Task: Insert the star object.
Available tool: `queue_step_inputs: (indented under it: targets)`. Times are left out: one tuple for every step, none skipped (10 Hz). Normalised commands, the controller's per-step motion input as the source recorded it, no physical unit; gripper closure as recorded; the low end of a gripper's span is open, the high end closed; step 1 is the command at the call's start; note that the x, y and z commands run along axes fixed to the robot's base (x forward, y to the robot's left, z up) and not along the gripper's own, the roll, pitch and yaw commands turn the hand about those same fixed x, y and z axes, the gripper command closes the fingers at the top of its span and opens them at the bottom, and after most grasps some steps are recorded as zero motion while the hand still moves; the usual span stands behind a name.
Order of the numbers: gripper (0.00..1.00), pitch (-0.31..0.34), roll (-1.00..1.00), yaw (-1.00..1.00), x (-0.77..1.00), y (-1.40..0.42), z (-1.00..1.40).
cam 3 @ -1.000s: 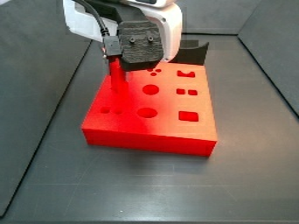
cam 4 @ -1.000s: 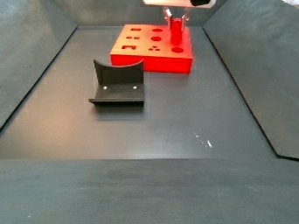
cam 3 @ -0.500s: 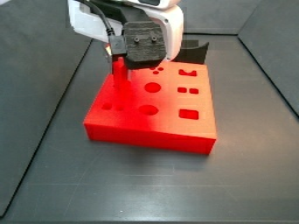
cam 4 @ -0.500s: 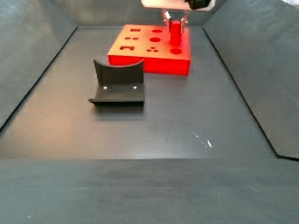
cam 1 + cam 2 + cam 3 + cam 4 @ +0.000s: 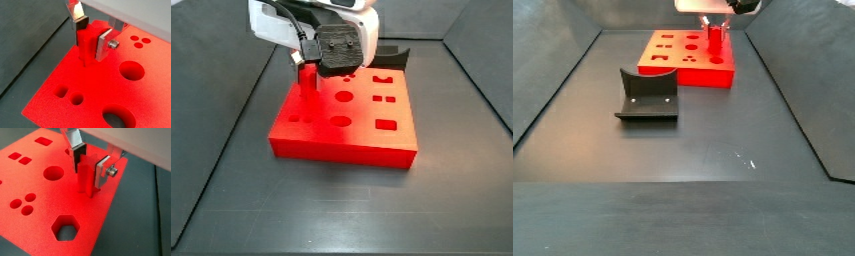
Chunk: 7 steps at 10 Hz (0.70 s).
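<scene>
— If the star object [image 5: 84, 46] meets its hole with the ridges turned slightly off the hole's points, what happens?

— I'd expect it to jam on the rim of the red block [image 5: 80, 107] instead of sliding in. Both wrist views show the peg upright with its lower end at the block's top face, but I cannot tell whether the tip is already in a hole or only resting on the surface; the red on red hides the edge.

— Could the push make things worse?

— Likely. Pressing down on a misaligned peg could tilt it between the pads, or shove the whole block along the dark floor [image 5: 331, 215], since nothing visible pins it down. Letting go too early is another risk: a peg seated only at its tip might lean or topple.

— How is the gripper [image 5: 88, 159] set?

— Its silver fingers [image 5: 103, 172] are closed to a narrow gap, clamping the upper part of the star object from both sides, with the dark pads flat against it. Nothing else sits between them.

— And where is all this in the scene?

— In a side view the gripper [image 5: 314, 55] hangs over the far left part of the block, the peg [image 5: 307, 76] hanging straight below it. The fixture [image 5: 647, 95] stands behind the block [image 5: 673, 60], farther from the camera, and plays no part in this.
</scene>
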Motion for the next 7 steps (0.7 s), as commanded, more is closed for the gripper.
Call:
queue_step_inputs:
  targets:
    - [1.0, 0.0, 0.0, 0.0, 0.0, 0.0, -0.03]
    - [1.0, 0.04, 0.0, -0.01, 0.12, 0.0, 0.0]
    - [1.0, -0.027, 0.14, -0.1, 0.0, -0.07, -0.77]
    - [1.0, -0.134, 0.02, -0.13, 0.0, -0.05, -1.0]
    - [1.0, -0.147, 0.03, -0.1, 0.0, -0.01, -0.97]
    - [1.0, -0.191, 0.06, -0.08, -0.01, 0.0, -0.85]
    - [1.0, -0.21, 0.01, -0.06, -0.04, 0.0, -0.7]
